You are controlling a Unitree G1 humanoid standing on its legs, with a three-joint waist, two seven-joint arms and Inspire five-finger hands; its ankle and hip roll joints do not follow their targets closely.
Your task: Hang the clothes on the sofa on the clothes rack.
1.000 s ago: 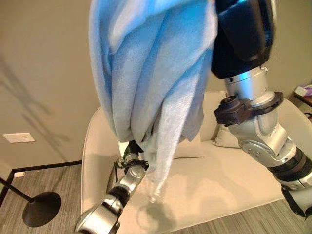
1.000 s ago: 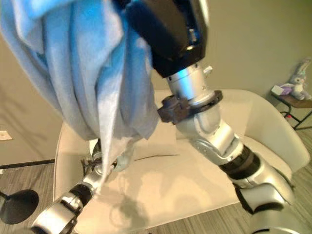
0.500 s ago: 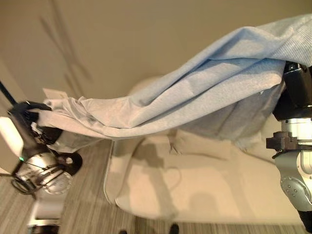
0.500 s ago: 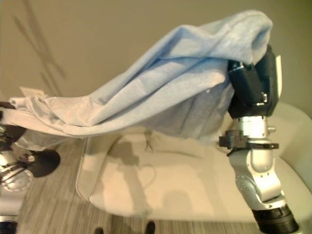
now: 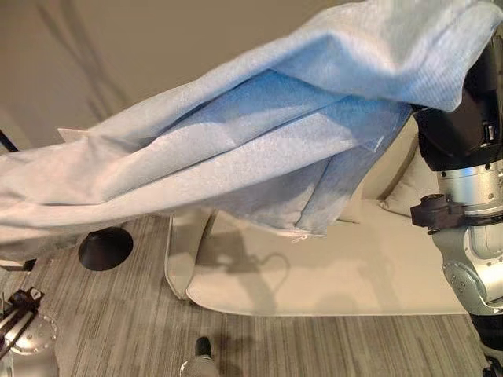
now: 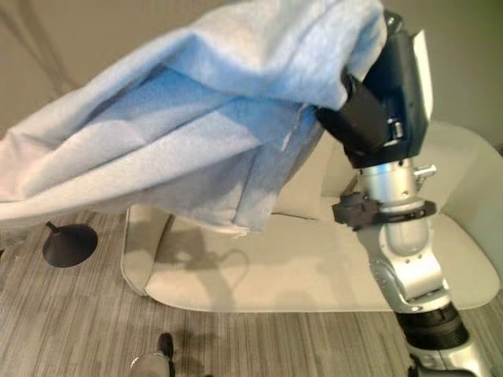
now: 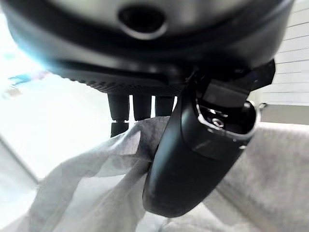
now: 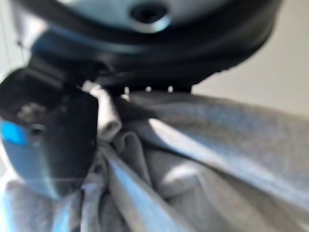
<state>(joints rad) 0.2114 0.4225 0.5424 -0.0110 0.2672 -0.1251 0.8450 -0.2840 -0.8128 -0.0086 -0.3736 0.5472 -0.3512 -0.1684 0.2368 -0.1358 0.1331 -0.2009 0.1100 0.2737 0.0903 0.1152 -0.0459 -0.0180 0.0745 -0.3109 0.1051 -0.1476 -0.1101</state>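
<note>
Right hand [image 6: 393, 86]: raised at 1 o'clock in the eye views, its dark bulk partly under the cloth [image 5: 259, 149]. In the right wrist view the thumb [image 8: 48, 140] presses bunched folds of cloth against the palm, so the hand is closed on the cloth; the fingers themselves are covered by fabric.

Left hand [image 7: 193, 159]: in the left wrist view the thumb curls over a gathered edge of the cloth while the fingers [image 7: 142, 108] lie behind it, pinching the fabric between them.

Cloth: a light blue garment stretched between the two hands, running from 1 o'clock down to 9 o'clock across the eye views. It hangs in long folds, with a loose lower hem at the centre, above the sofa and clear of it.

Sofa [image 5: 354, 275]: cream, low, from centre to 4 o'clock beneath the cloth, with a cushion [image 5: 413, 196] against its back near the right arm.

Stand base [image 5: 104, 248]: a dark round disc on the striped grey floor [image 5: 118, 330] at 8 o'clock, just beside the sofa's left end. A thin dark pole [image 6: 52, 229] rises from it.

Wall [image 5: 141, 55]: plain beige, behind the sofa from 10 to 12 o'clock.
</note>
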